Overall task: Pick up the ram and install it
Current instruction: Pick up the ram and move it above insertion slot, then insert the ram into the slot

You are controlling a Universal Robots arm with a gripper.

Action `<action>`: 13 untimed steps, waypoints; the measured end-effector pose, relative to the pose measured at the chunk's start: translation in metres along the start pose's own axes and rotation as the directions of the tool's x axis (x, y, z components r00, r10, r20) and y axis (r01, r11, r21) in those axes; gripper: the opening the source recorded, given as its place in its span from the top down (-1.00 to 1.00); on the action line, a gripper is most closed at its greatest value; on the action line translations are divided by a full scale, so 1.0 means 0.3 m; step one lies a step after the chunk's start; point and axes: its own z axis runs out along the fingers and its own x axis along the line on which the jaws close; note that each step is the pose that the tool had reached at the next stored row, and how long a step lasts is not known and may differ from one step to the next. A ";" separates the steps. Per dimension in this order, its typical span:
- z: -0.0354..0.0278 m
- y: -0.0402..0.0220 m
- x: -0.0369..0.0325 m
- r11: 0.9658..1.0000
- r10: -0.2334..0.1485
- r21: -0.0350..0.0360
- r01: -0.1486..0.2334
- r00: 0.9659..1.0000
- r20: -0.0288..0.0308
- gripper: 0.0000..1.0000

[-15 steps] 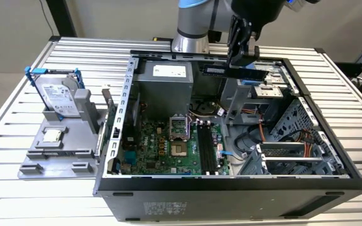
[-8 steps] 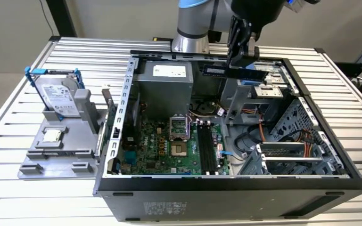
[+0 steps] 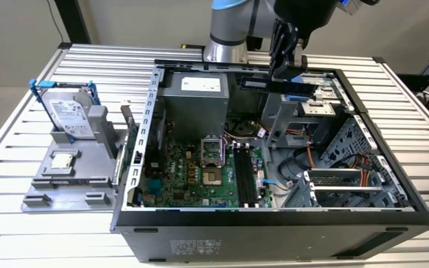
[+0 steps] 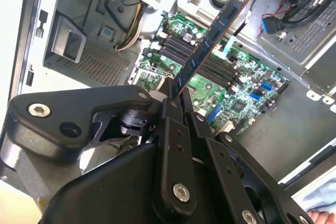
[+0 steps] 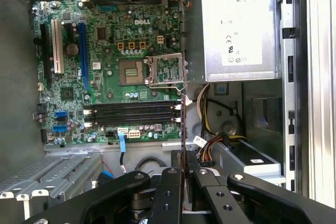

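Gripper (image 3: 285,77) fingers clamped ram (image 3: 283,85), white label on it, aloft over open computer case (image 3: 274,240) edge beside power supply (image 3: 194,103), also white-labelled. Case sat on slatted metal tabletop (image 3: 20,234).

Case (image 3: 274,240) top open: straight drop to the memory slots (image 3: 248,176) is free. Flanks tight: drive cage (image 3: 341,184) and cable bundle (image 3: 300,162) on the exterior view's right, processor socket (image 3: 210,159) on its left, power supply (image 3: 196,103) at the far end. Gripper (image 3: 285,78) holding the ram (image 3: 259,84) hangs above the rear, clear of the walls.
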 end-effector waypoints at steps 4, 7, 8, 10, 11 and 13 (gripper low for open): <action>0.000 0.000 0.000 1.000 0.000 0.000 0.000 1.000 0.000 1.00; 0.000 0.000 0.000 1.000 0.000 0.000 0.000 1.000 0.000 1.00; 0.000 0.000 0.000 1.000 0.000 0.000 0.000 1.000 0.000 1.00; 0.000 0.000 0.000 1.000 0.000 0.000 0.000 1.000 0.000 1.00; 0.000 0.000 0.000 1.000 0.000 0.000 0.000 1.000 0.000 1.00; 0.000 0.000 0.001 1.000 0.007 0.000 -0.007 1.000 0.001 1.00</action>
